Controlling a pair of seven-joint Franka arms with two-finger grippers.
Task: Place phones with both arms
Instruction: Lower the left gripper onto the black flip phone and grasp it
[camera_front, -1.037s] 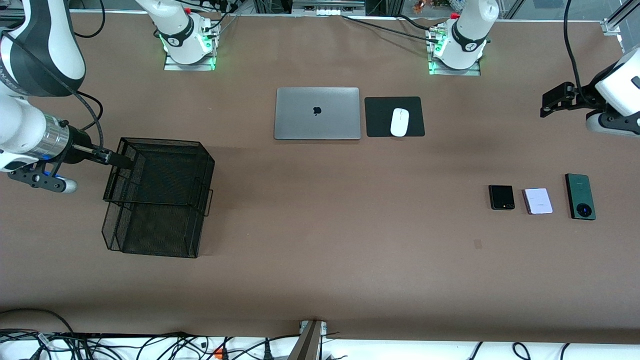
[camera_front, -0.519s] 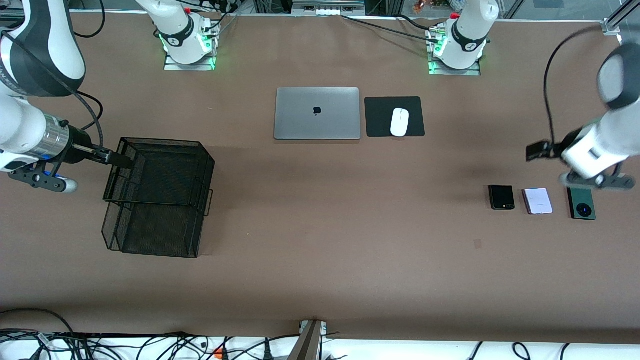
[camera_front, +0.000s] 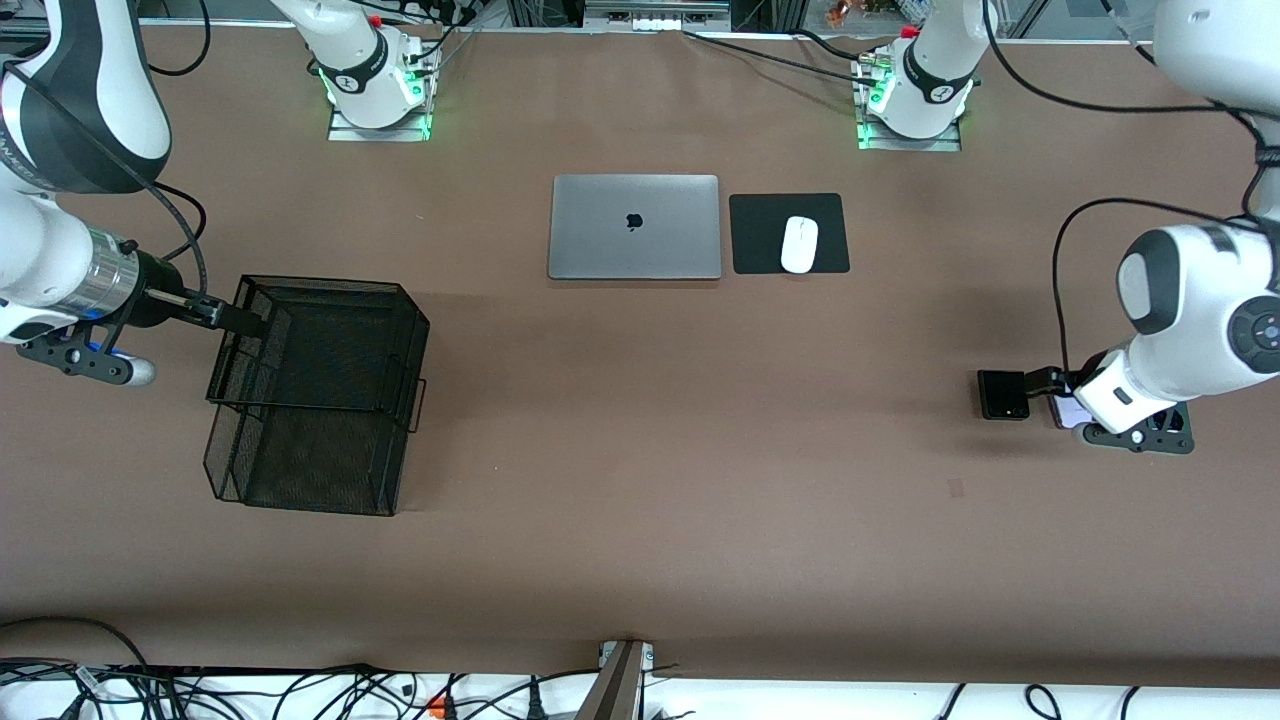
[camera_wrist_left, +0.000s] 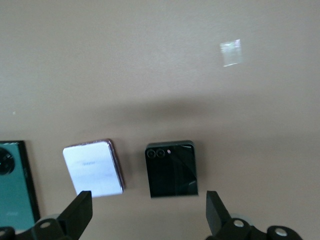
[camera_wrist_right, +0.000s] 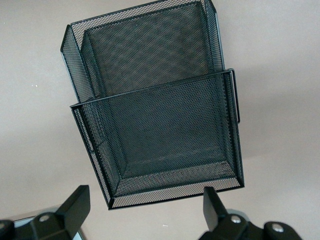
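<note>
Two white arms, dark grey joint bands, black cables looped alongside; right arm (camera_front: 60, 180) has a silver wrist cuff (bases glow green); black fingers (camera_wrist_left: 77, 212).

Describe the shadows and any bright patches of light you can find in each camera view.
Front view: soft shadow under the mesh basket. Left wrist view: broad dim shadow band above the black phone and lilac-white phone, plus a small bright patch on the table. Right wrist view: even light.

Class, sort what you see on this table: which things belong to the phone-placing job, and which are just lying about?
Job: black phone, white phone, green phone, mesh basket, left gripper open over the phones, right gripper open at the basket.

Lying about: laptop, mouse, mouse pad.
</note>
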